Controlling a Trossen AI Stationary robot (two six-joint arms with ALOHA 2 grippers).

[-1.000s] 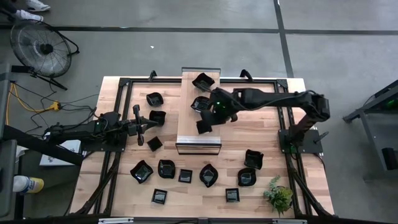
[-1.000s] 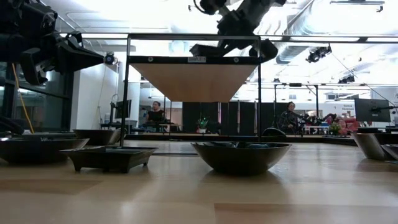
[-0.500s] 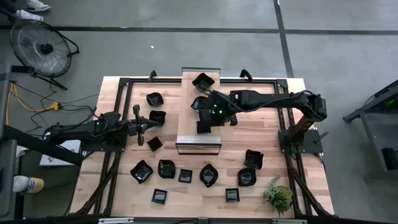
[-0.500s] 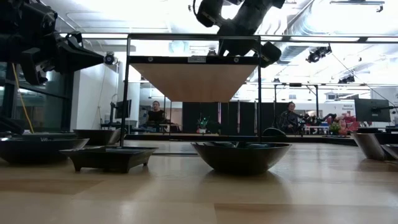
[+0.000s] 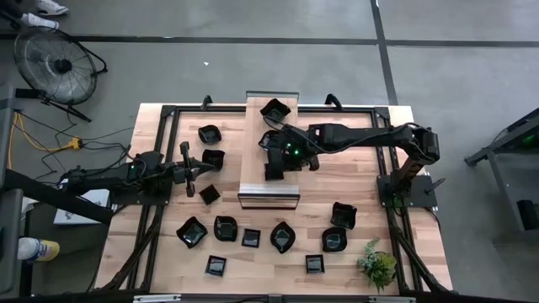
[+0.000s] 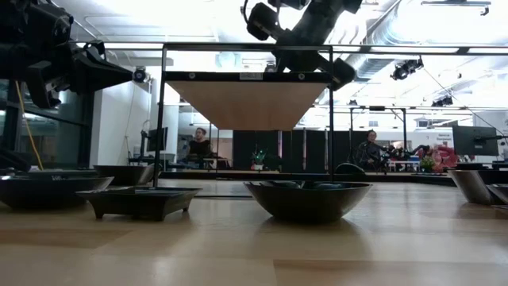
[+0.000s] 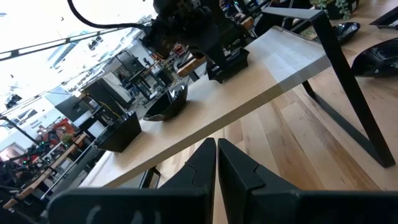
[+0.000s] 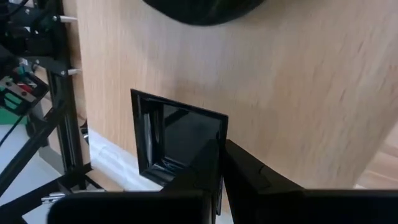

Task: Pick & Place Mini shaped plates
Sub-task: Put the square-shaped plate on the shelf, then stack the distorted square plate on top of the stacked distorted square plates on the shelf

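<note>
While its fingers pinch a glossy square black plate (image 8: pixel 177 146), the right end effector (image 8: pixel 219 163) hovers over the pale wooden shelf (image 5: pixel 254 160).

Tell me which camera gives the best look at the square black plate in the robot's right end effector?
The right wrist view: the square plate is seen up close, its rim pinched by the right end effector over the raised shelf. The high view shows it small, the left wrist view distant beneath the arm; the low view hides it.

round plate (image 8: pixel 199 9) cut off by frame edge, square plate (image 8: pixel 177 146) partly behind claw
</note>
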